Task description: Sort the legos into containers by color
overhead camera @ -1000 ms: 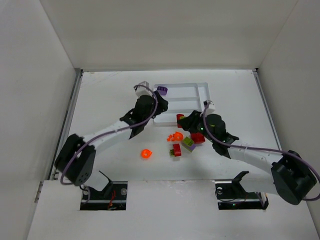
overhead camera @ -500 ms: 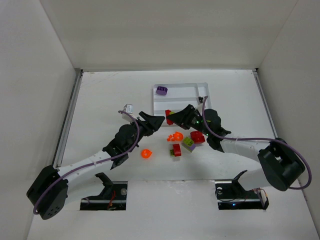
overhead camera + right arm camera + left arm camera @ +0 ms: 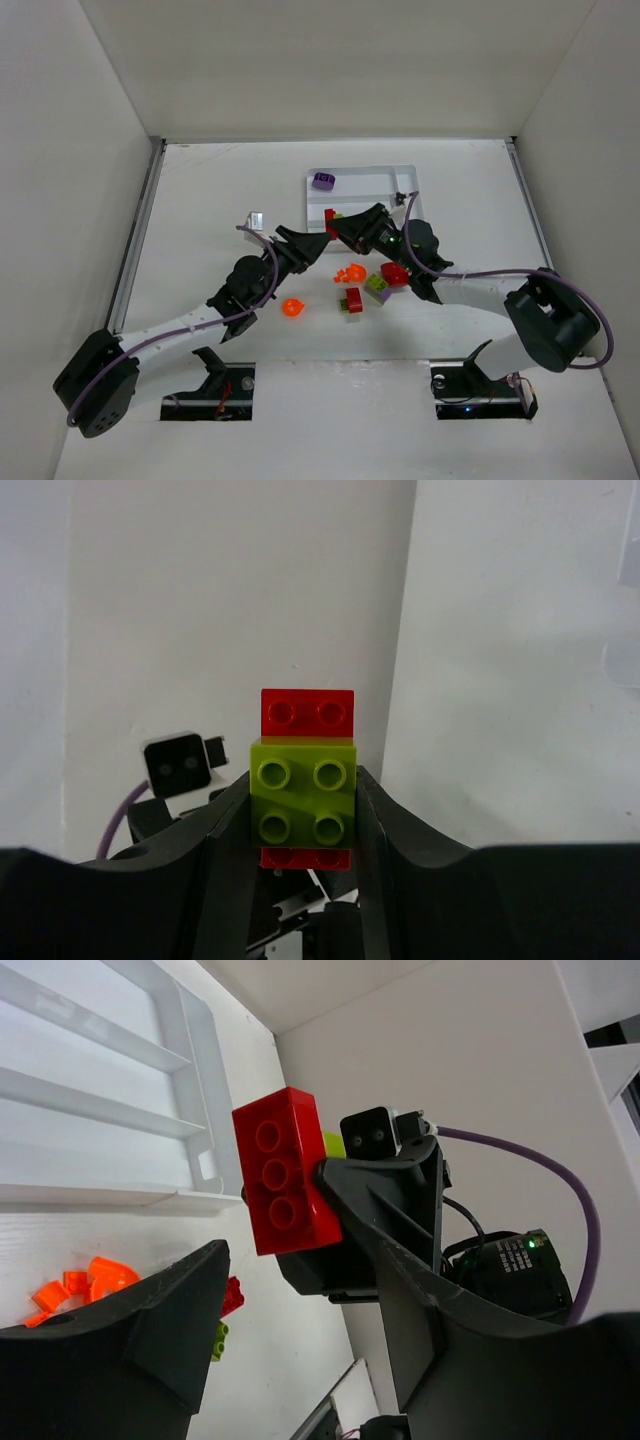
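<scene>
My right gripper [image 3: 340, 228] is shut on a lime green brick [image 3: 303, 802] stacked on a longer red brick [image 3: 307, 710], held in the air just in front of the white tray [image 3: 375, 176]. My left gripper [image 3: 317, 243] is open and empty, pointing at that stack from the left, close to it. In the left wrist view the red brick [image 3: 285, 1172] sits just beyond my open fingers [image 3: 170, 1330], with the lime green one [image 3: 334, 1144] behind it. A purple brick [image 3: 323, 181] lies in the tray's far slot.
Loose on the table in front of the tray are orange pieces [image 3: 352, 272], a red brick [image 3: 394, 274], a green-and-purple stack [image 3: 377, 287], a red-and-green stack [image 3: 352, 300] and an orange round piece [image 3: 292, 307]. White walls enclose the table.
My left arm has pulled back from the tray, leaving the purple brick in it, and now faces the right gripper. My right gripper has moved left and up with the red-and-green stack.
</scene>
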You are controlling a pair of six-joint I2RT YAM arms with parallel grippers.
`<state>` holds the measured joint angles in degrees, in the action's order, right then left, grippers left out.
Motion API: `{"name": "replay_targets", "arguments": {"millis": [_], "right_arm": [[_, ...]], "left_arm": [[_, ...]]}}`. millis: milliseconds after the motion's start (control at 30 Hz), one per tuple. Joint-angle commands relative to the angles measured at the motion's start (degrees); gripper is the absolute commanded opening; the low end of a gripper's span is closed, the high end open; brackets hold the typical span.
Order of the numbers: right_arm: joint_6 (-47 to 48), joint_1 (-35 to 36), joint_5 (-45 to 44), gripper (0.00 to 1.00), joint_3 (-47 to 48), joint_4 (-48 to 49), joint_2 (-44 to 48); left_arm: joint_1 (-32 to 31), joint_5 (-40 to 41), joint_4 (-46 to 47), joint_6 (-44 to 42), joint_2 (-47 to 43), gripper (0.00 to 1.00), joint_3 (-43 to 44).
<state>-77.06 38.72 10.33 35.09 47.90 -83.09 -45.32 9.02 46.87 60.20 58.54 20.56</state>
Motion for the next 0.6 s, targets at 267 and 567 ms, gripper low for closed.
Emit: {"name": "replay_targets", "arguments": {"millis": [267,567], "right_arm": [[-6.17,0.96,-3.12,0.21,1.74,10.98,-3.74],[-8.37,1.66,-3.30,0.21,1.65,16.26,-5.77]], "left_arm": [[0.19,0.48,6.30,3.51,-0.63,0.56,-1.13],[-0.51,0.65,9.03,5.97,1.75,0.51,-0.87]]}}
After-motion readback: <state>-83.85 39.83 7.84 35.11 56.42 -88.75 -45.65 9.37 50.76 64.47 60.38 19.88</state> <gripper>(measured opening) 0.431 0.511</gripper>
